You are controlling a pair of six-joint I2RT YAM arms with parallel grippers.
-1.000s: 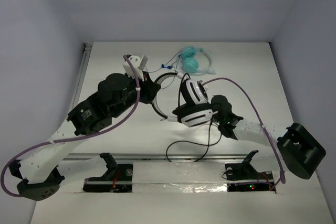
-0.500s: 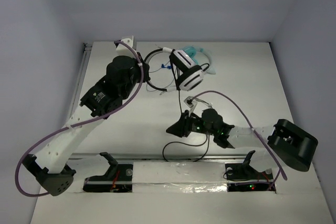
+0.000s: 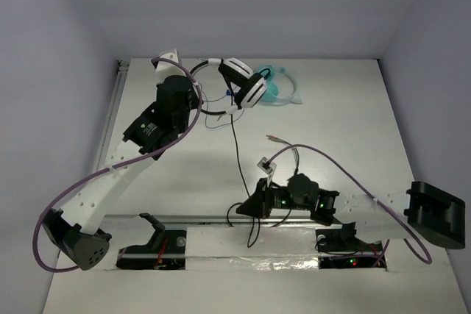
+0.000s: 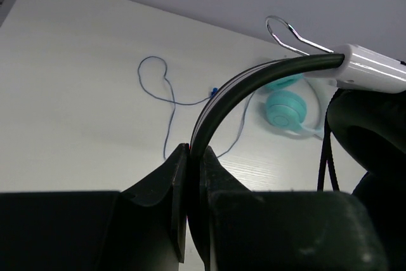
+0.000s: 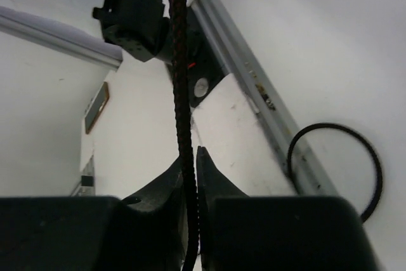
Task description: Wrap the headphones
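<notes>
Top external: left end effector (image 3: 196, 91) holds headphones (image 3: 243, 86); arm label (image 3: 141, 129) illegibly small.

The headphones (image 3: 241, 82) hung at the upper centre of the frame, their headband pinched in the left tool (image 4: 193, 160), with the smaller headphones (image 3: 278, 92) just right of them on the tabletop (image 3: 353, 123). Their cable (image 3: 237, 145) ran down to the right tool (image 3: 254, 207) at lower centre.

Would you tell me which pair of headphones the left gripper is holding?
The black-and-white headphones, headband clamped in the left gripper; the teal headphones lie on the table.
</notes>
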